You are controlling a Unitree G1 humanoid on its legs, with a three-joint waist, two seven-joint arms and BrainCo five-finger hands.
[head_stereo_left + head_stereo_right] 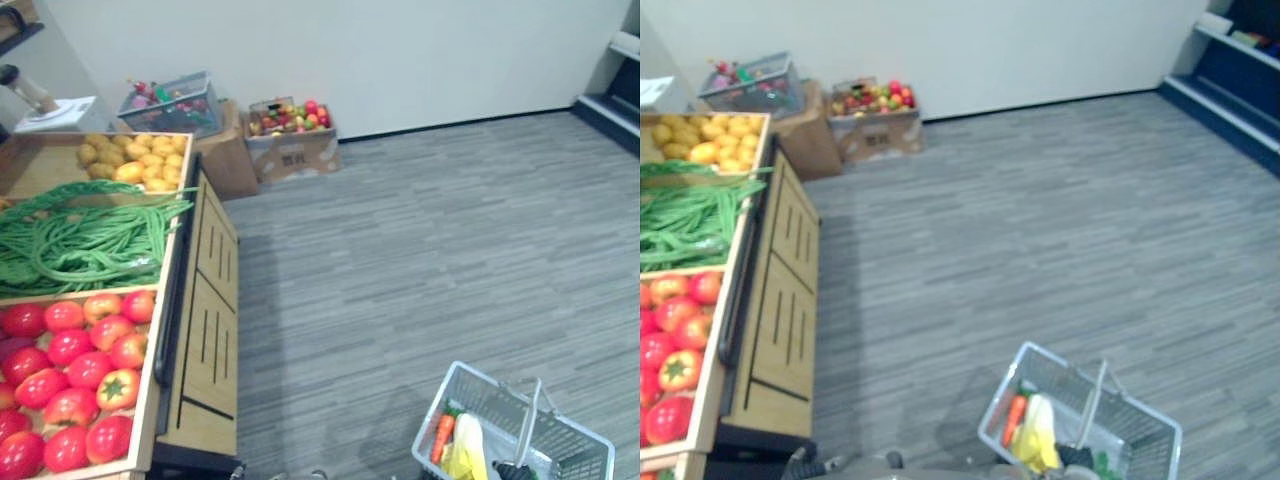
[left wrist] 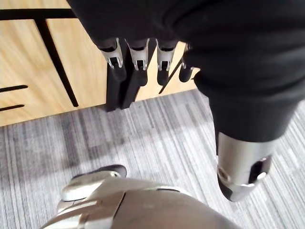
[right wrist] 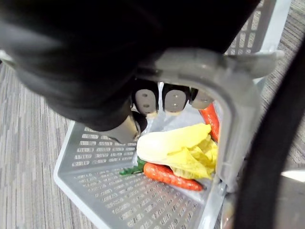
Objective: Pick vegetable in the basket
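Observation:
A grey plastic basket [image 1: 578, 450] hangs low over the carpet at the lower right. Inside it lie an orange carrot [image 3: 171, 175], a pale yellow napa cabbage [image 3: 181, 143] and a second carrot [image 3: 211, 119]. My right hand [image 3: 174, 100] is curled round the basket's grey handle [image 3: 228, 76] and carries it. To my left, the wooden stand [image 1: 205, 330] holds red tomatoes [image 1: 70, 380], long green beans [image 1: 80, 240] and potatoes [image 1: 135, 160]. My left hand [image 2: 136, 71] hangs beside the stand's side panel with straight fingers, holding nothing.
By the far wall stand a cardboard box of mixed fruit [image 1: 292, 135] and a grey plastic basket [image 1: 170, 105] on another box. A dark shelf unit [image 1: 610, 100] is at the far right. Grey carpet stretches between the stand and the wall.

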